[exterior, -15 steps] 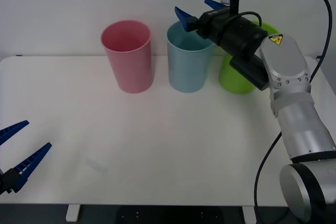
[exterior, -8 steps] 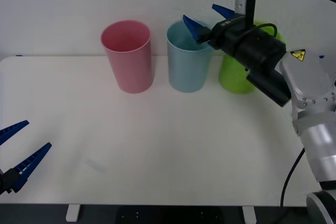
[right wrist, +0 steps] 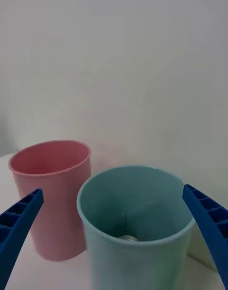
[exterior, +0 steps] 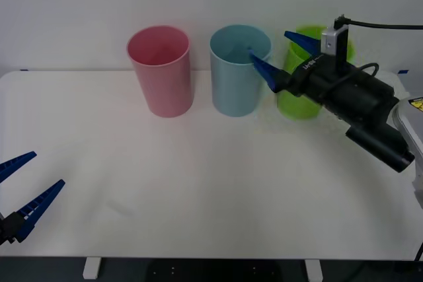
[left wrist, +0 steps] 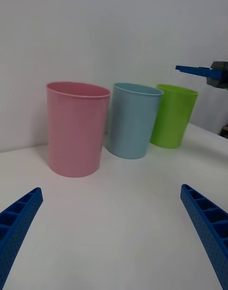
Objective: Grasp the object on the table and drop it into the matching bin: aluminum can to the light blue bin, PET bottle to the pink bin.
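Your right gripper (exterior: 283, 54) hangs above the table's far edge, higher than the rims of the bins, its blue ribbed fingers (exterior: 266, 69) spread wide and pinching nothing; one fingertip lies across the light blue bin's right rim in the front view, the other sits in front of the lime green plastic bin (exterior: 295, 100). The tall light blue plastic cup-shaped bin (exterior: 237, 84) stands upright near the middle of the far edge of the large flat white rectangular tabletop (exterior: 198, 183), between the tall pink plastic cup-shaped bin (exterior: 161, 74) toward the far left and the lime green one toward the far right; the three stand close in a row, apart from one another. Look at the right wrist view: its camera peers down into the light blue bin (right wrist: 135, 223), and at the bottom of the bin you can make out a small silver disc, the top of the small dark aluminum can (right wrist: 127, 238), though the rest of the can is hidden by the bin's near wall. The pink bin (right wrist: 51, 197) stands just beside it there. Your left gripper (exterior: 25, 193) waits high at the table's near left corner, its blue fingers (left wrist: 19, 221) spread apart with nothing between them, facing the row of bins across the bare tabletop (left wrist: 114, 214).
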